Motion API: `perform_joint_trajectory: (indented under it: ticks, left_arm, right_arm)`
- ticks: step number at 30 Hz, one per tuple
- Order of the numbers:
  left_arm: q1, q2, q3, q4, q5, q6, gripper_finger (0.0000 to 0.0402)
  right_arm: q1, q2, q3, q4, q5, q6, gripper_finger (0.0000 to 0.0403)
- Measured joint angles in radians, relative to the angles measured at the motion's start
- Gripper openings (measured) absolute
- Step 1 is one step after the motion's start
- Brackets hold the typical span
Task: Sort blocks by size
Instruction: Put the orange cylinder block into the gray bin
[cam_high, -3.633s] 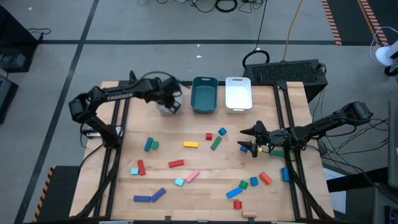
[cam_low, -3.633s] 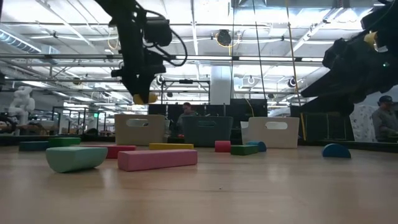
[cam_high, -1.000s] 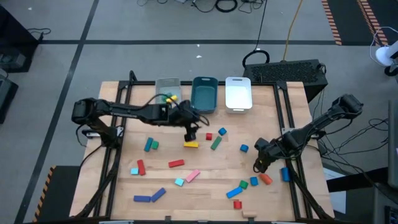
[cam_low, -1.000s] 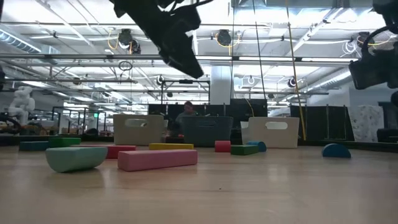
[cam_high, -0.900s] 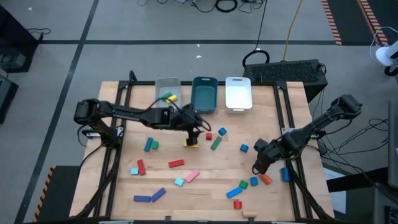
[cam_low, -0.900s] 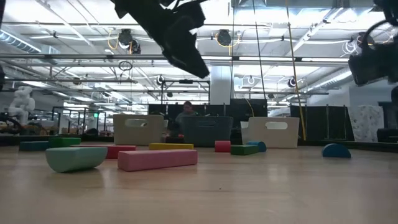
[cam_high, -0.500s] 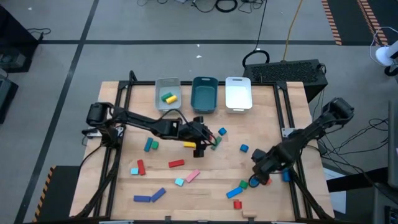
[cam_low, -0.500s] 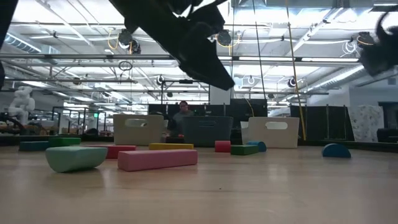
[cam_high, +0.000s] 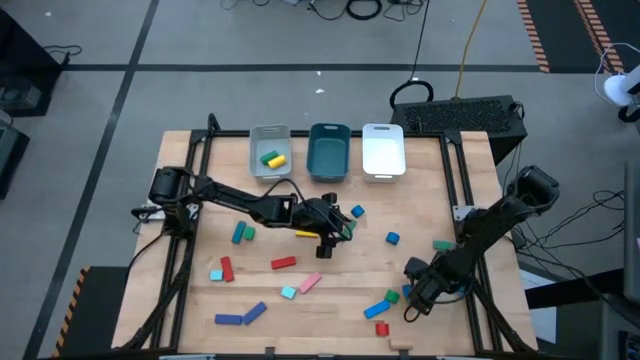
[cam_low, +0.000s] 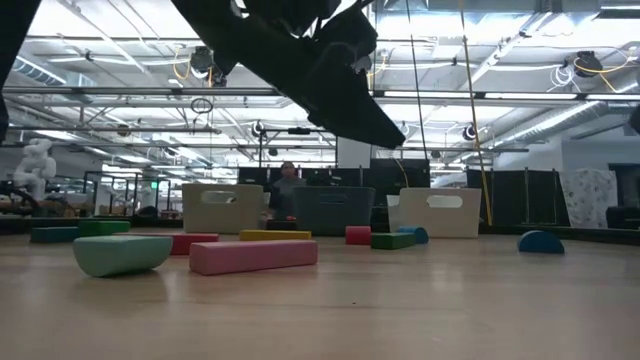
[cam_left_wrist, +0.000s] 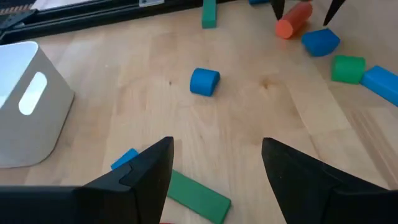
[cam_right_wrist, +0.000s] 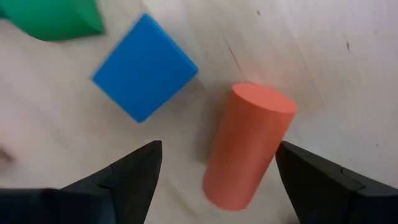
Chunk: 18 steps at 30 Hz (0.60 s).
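Note:
Coloured blocks lie scattered on the wooden table (cam_high: 300, 300). One yellow block (cam_high: 270, 157) lies in the grey tray (cam_high: 256, 165). My left gripper (cam_high: 338, 232) is open and hangs low over the middle of the table. It is tipped toward the right, just above a green bar (cam_left_wrist: 193, 196) and short of a blue cylinder (cam_left_wrist: 204, 81). My right gripper (cam_high: 415, 300) is open and points down near the front right. Its fingers (cam_right_wrist: 127, 174) stand on either side of an orange cylinder (cam_right_wrist: 249, 146) that lies on its side, beside a blue cube (cam_right_wrist: 144, 67). Neither gripper touches a block.
A teal tray (cam_high: 329, 152) and a white tray (cam_high: 383, 150) stand beside the grey one at the far edge. A yellow bar (cam_high: 303, 232), red bar (cam_high: 283, 263), pink bar (cam_low: 253, 255) and cyan block (cam_low: 122, 254) lie mid-table. Blue bars (cam_high: 240, 316) lie near the front edge.
My left gripper has moved toward the table's right and near edges, from over the grey tray to the green bar. My right gripper has moved toward the near edge, tipped further down, and now stands over the orange cylinder. The yellow block has moved from my left gripper into the grey tray.

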Motion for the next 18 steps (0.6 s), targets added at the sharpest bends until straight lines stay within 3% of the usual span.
perform_joint_trajectory:
  ticks: [8,18]
  left_arm:
    - [0.000,0.002,0.000,-0.001,-0.006,-0.009,0.0247]
    - [0.000,0.002,0.000,0.001,-0.013,-0.118,0.0247]
  right_arm:
    - [0.009,0.045,0.003,-0.006,0.014,-0.015,0.0280]
    - [-0.020,0.046,0.000,-0.039,0.018,-0.150,0.0104]
